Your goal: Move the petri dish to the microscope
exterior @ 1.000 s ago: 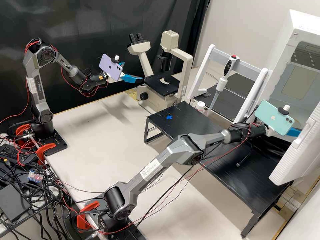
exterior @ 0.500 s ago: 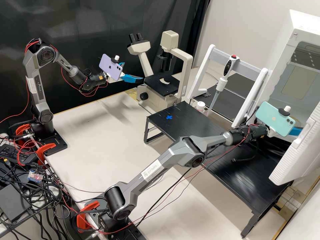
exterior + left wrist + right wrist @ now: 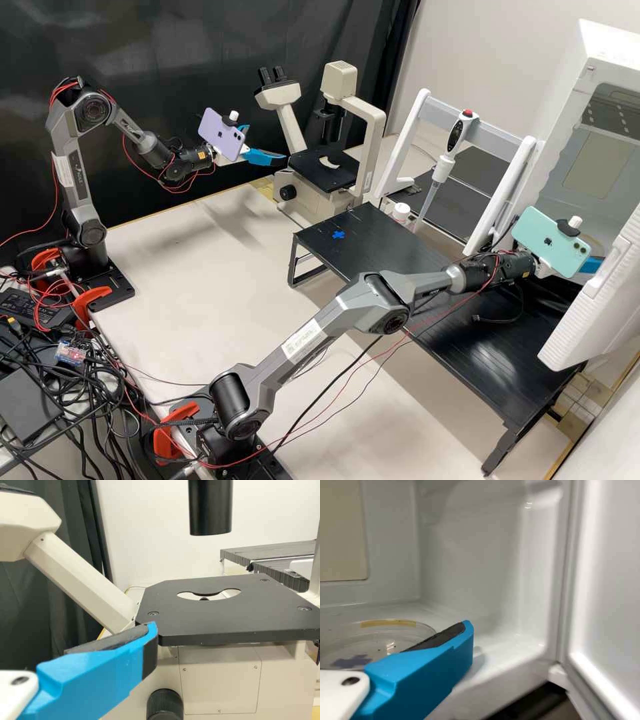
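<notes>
Can see left end effector point(image 3: 267, 143) spread empty near microscope point(image 3: 339, 83); cannot tell grip of right end effector point(image 3: 591, 264) on labelled arm point(image 3: 302, 339), near petri dish point(image 3: 367, 637), well apart from microscope.

No words could be read for certain. In the high view, a blue cross point(image 3: 339, 235) marked the top of the black table point(image 3: 393, 250). The left arm point(image 3: 92, 110) bore a white label point(image 3: 62, 170) on its upright link, light lettering point(image 3: 81, 168) just beside that, and an orange label point(image 3: 202, 155) near its wrist. The right arm point(image 3: 363, 303) bore a pale sticker point(image 3: 303, 339) with print too small to tell. A small dark logo point(image 3: 221, 133) sat on the purple phone point(image 3: 230, 143), and a second logo point(image 3: 548, 241) on the mint phone point(image 3: 533, 233).
</notes>
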`<control>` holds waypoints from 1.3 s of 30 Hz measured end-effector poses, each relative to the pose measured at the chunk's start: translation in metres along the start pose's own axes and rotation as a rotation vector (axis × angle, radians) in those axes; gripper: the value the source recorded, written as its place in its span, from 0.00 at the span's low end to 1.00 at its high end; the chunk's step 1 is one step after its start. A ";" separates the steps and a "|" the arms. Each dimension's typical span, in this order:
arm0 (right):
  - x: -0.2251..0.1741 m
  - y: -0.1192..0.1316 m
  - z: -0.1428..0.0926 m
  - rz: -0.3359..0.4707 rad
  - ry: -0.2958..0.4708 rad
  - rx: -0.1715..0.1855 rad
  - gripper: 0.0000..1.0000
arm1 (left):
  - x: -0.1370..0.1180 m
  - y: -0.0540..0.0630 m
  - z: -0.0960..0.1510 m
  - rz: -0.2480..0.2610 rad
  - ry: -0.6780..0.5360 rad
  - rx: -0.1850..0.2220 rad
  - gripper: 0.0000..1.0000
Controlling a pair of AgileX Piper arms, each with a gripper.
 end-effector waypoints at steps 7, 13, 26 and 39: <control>-0.020 0.009 0.008 0.017 -0.031 -0.004 0.00 | 0.000 0.000 0.000 0.000 0.000 0.000 1.00; -0.037 0.012 0.016 0.026 0.030 0.002 0.00 | 0.000 0.000 0.000 0.000 0.000 0.000 1.00; -0.141 0.020 0.034 -0.011 0.136 0.118 0.00 | 0.000 0.000 0.000 0.000 0.000 0.000 1.00; -0.251 0.015 0.026 0.035 0.264 0.128 0.00 | 0.000 0.000 0.000 0.000 0.000 0.000 1.00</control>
